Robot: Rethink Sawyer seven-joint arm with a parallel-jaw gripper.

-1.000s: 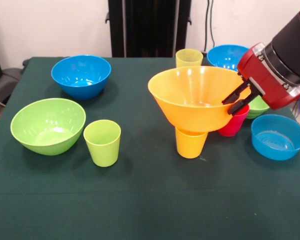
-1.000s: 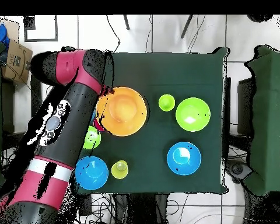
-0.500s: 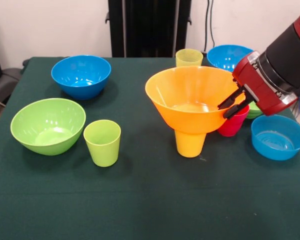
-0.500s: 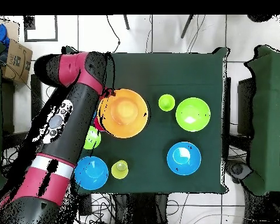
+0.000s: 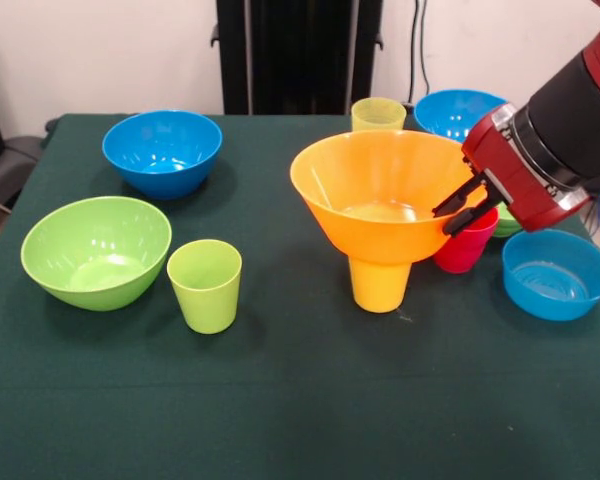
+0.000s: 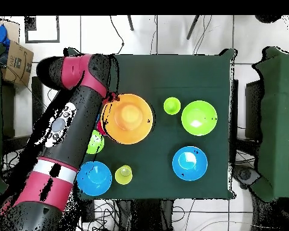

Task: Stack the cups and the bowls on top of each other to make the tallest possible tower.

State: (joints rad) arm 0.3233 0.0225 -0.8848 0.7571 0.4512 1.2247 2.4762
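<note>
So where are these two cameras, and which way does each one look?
Front view: across the table, facing the robot; its arm enters at right, the pincer clamped on the orange bowl, which sits on a yellow cup.
Overhead view: above the table, looking straight down; the arm rises from the bottom left.
Both show the orange bowl and large green bowl.

no readable text, labels or numbers anywhere

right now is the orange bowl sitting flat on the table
No, the orange bowl rests on top of the bright yellow cup, well clear of the table.
</note>
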